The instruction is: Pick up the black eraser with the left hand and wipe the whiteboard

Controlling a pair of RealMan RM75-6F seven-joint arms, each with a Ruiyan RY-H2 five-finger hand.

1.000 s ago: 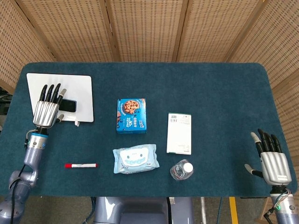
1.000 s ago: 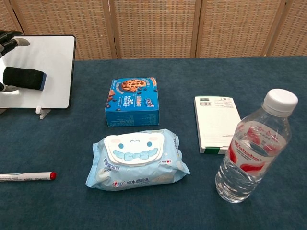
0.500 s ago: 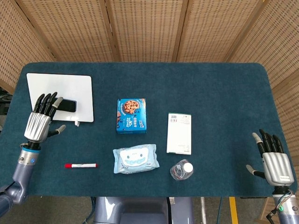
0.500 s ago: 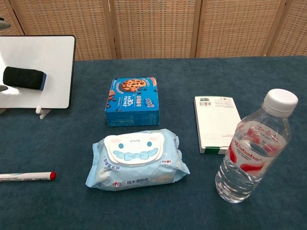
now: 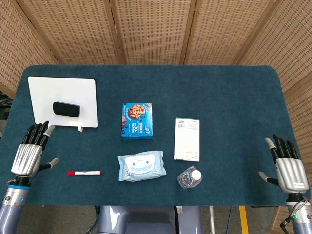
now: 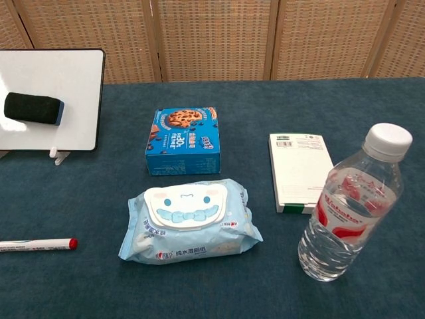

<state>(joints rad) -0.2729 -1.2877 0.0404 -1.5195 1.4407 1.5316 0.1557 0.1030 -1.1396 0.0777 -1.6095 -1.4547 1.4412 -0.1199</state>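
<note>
Hovering my left hand (image 5: 29,155) empty with fingers spread near the table edge, I see the black eraser (image 5: 66,109) lying on the whiteboard (image 5: 44,87), ahead of it and apart; my right hand (image 5: 287,168) rests likewise spread and empty, well clear

From the head view we look steeply down on the whole dark blue felt-covered table (image 5: 219,87), woven screens along the frame's top. Our chest view sits low and close, facing down across it at a slant. Both share the blue cardboard cookie box (image 5: 137,120) (image 6: 182,140) and the clear plastic water bottle (image 5: 189,177) (image 6: 352,203).
</note>
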